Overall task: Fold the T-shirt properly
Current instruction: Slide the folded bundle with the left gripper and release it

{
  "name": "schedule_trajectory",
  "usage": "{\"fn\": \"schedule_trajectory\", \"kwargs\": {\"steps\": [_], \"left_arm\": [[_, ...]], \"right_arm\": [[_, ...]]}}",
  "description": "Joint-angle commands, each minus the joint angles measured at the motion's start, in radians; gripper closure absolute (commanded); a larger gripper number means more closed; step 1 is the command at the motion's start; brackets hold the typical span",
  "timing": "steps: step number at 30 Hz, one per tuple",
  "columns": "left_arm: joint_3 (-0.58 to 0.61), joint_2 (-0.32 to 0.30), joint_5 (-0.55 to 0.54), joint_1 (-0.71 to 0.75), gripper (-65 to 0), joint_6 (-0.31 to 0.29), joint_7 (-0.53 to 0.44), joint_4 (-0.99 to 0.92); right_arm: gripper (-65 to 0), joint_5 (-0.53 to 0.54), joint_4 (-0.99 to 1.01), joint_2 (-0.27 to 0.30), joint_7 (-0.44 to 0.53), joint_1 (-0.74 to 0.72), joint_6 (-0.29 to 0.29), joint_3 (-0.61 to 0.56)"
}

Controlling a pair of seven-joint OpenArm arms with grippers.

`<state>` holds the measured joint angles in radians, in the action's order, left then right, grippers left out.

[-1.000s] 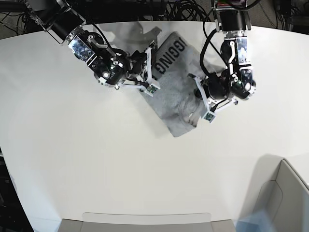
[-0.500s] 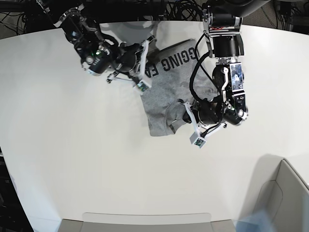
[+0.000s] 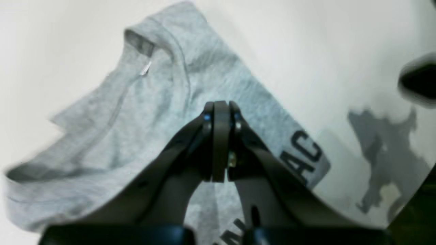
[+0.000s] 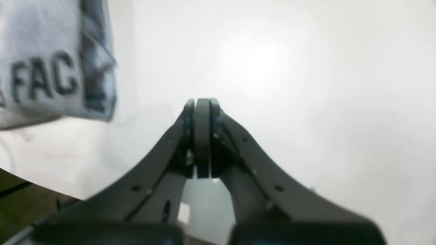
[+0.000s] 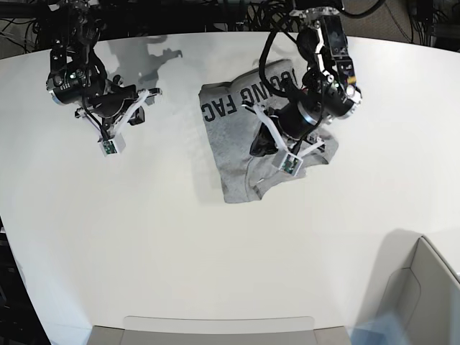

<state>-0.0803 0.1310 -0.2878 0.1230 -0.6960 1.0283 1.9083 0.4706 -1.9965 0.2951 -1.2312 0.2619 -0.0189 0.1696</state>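
Note:
The heather-grey T-shirt (image 5: 233, 154) lies folded into a compact shape at the table's centre back, black lettering (image 5: 241, 100) showing along its far edge. My left gripper (image 5: 259, 147) hangs over the shirt's right half, shut with nothing between its fingers. In the left wrist view the gripper (image 3: 220, 103) is above the shirt (image 3: 136, 102), with the collar (image 3: 139, 44) beyond it. My right gripper (image 5: 146, 108) is off to the left over bare table, shut and empty. Its wrist view shows the gripper (image 4: 201, 101) with the shirt's lettered edge (image 4: 41, 68) at upper left.
A white table (image 5: 144, 237) carries everything. A grey open box (image 5: 424, 287) stands at the front right corner and a flat grey tray edge (image 5: 215, 327) lies along the front. Dark cables (image 5: 237, 14) crowd the back edge.
My right gripper has pulled away leftward off the shirt. My left arm has swung back toward the far side. The shirt now lies with its lettered strip partly in view.

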Motion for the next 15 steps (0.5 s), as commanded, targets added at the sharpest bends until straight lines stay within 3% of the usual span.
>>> {"fn": "schedule_trajectory", "kwargs": {"steps": [1, 5, 10, 15], "left_arm": [[0.001, 0.005, -0.011, 0.02, 0.0, -0.002, -0.049, 0.009], [0.003, 0.005, -0.011, 0.089, 0.0, -0.002, -0.136, 0.007], [0.055, 0.003, -0.011, 0.099, 0.0, -0.002, -0.148, -0.053], [0.061, -0.004, -0.008, 0.089, 0.0, -0.002, -0.159, -0.238]], "right_arm": [[0.0, 0.009, -0.017, 0.011, 0.017, -0.003, -0.005, 0.005], [0.0, 0.009, -0.016, 0.013, 0.018, 0.027, -0.005, 0.005], [0.0, 0.009, -0.016, 0.011, 0.018, 0.032, -0.005, 0.0], [0.0, 0.009, -0.017, 0.011, 0.018, 0.032, -0.005, 0.002]]}}
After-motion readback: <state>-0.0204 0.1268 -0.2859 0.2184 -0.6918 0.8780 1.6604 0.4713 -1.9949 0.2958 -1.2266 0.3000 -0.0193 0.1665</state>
